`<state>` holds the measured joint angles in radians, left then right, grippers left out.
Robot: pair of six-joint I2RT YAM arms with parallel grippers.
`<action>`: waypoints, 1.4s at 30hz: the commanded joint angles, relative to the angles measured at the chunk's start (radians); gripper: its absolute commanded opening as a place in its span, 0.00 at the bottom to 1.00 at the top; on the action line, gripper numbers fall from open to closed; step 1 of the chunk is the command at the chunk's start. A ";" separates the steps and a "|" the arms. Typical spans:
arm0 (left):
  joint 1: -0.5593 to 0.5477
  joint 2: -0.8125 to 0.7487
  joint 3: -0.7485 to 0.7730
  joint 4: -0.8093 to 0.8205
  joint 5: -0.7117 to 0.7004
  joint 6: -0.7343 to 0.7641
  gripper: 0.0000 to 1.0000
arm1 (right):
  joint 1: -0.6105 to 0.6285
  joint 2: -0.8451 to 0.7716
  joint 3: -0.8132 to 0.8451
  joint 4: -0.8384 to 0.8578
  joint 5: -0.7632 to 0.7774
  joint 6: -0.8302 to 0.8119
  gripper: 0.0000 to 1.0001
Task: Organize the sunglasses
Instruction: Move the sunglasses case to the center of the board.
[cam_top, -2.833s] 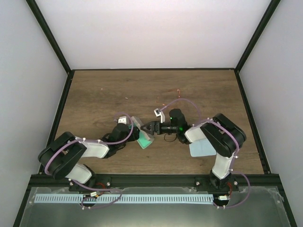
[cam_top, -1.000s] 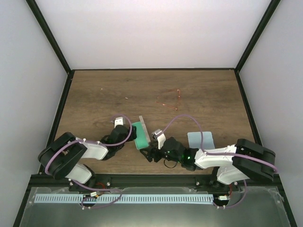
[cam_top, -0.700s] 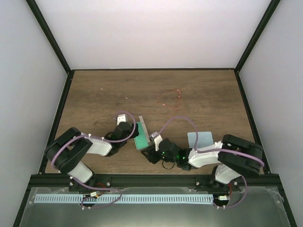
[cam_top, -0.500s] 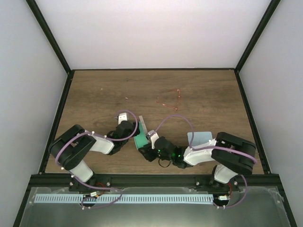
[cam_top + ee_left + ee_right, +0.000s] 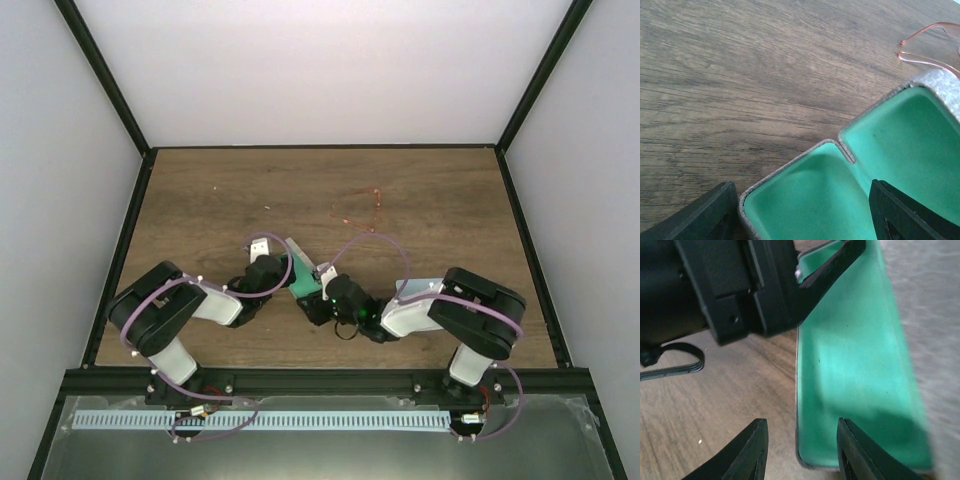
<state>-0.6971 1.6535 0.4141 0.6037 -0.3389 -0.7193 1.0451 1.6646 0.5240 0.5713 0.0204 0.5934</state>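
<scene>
Sunglasses (image 5: 375, 210) lie loose toward the far edge of the bench (image 5: 200, 200), right of its middle and well apart from both arms. Seen from above, the open case (image 5: 303, 280) sits nearer the near edge, and the left fingers (image 5: 283, 278) and right fingers (image 5: 312, 303) meet it from either side.

At the left wrist, the left fingers (image 5: 695, 215) stand wide open, with one green-lined half of the case (image 5: 900, 140) between them. The sunglasses (image 5: 925, 60) rest on bare wood just beyond the lid.

At the right wrist, the right fingers (image 5: 752, 450) are narrowly parted astride the rim of the case (image 5: 855, 365), gripping nothing that shows.

The step in hand appears to be setting the case open and steady. The next move likely calls for one arm to reach toward the far edge and pinch the thin wire frame gently.
</scene>
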 commanded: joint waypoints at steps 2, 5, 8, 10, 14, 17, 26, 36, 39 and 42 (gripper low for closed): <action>0.001 0.047 -0.039 -0.177 0.039 -0.020 0.75 | -0.045 0.037 0.083 -0.014 -0.013 -0.044 0.40; 0.001 0.033 -0.050 -0.179 0.035 -0.022 0.75 | -0.069 0.061 0.118 -0.028 -0.024 -0.059 0.40; 0.002 0.017 -0.057 -0.186 0.032 -0.023 0.75 | -0.092 0.084 0.151 -0.045 -0.026 -0.075 0.40; 0.001 0.010 -0.059 -0.191 0.029 -0.026 0.75 | -0.114 0.105 0.172 -0.053 -0.039 -0.084 0.40; 0.001 0.004 -0.065 -0.207 0.022 -0.040 0.75 | -0.168 0.159 0.198 -0.047 -0.090 -0.091 0.40; 0.001 -0.013 -0.080 -0.207 0.014 -0.052 0.75 | -0.198 0.199 0.218 -0.044 -0.103 -0.095 0.40; 0.002 -0.150 -0.144 -0.240 -0.008 -0.073 0.75 | -0.231 0.298 0.304 -0.061 -0.114 -0.117 0.40; 0.002 -0.328 -0.190 -0.326 -0.044 -0.080 0.75 | -0.254 0.335 0.415 -0.124 -0.093 -0.255 0.43; 0.001 -0.328 -0.189 -0.329 -0.043 -0.078 0.75 | -0.258 0.308 0.420 -0.131 -0.113 -0.303 0.45; 0.001 -0.309 -0.187 -0.315 -0.042 -0.077 0.75 | -0.258 0.263 0.394 -0.110 -0.184 -0.319 0.48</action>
<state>-0.6964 1.3228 0.2436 0.3531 -0.3786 -0.7849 0.7979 1.9736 0.9161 0.4793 -0.1032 0.3412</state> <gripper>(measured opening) 0.753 0.460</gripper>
